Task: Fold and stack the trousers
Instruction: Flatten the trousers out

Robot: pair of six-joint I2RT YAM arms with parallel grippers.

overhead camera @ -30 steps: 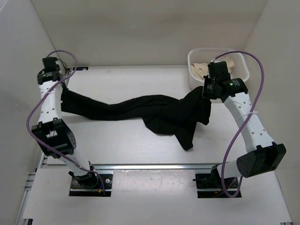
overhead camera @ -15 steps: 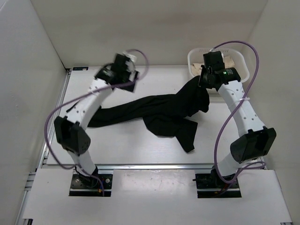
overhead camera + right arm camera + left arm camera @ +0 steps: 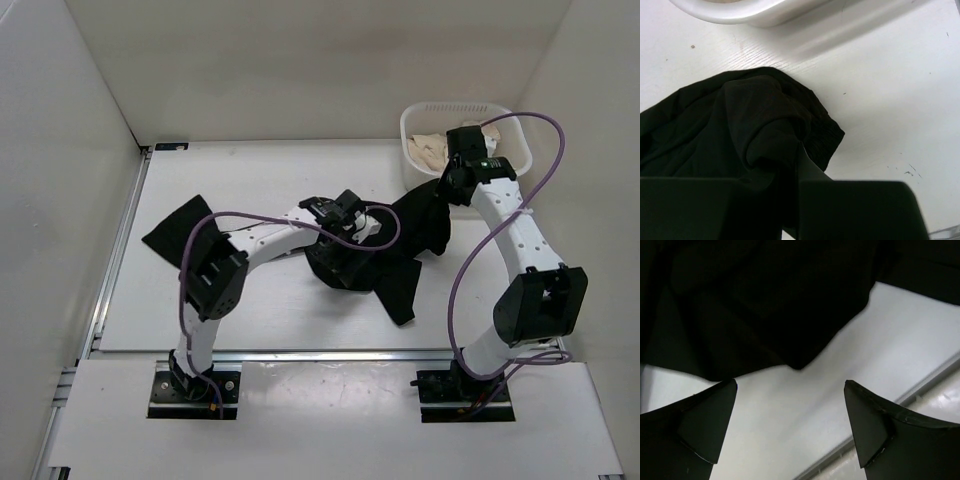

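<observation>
The black trousers (image 3: 260,240) lie stretched over the table, one leg end flat at the left (image 3: 175,235) and a bunched heap in the middle. My left gripper (image 3: 345,222) hovers over that heap. In the left wrist view it (image 3: 790,422) stands open with only bare table between its fingers and the trousers (image 3: 765,300) just beyond them. My right gripper (image 3: 447,195) is shut on the trousers' right end, lifted a little. In the right wrist view it (image 3: 797,167) pinches a fold of the trousers (image 3: 740,120).
A white basket (image 3: 412,128) with beige cloth (image 3: 428,150) in it stands at the back right, close behind my right gripper; its rim shows as the basket (image 3: 750,12) in the right wrist view. White walls close in the table on three sides.
My left gripper opened, let go of the trouser leg at the far left and swung right to the middle. The freed leg end dropped onto the table. My right gripper kept its hold.
</observation>
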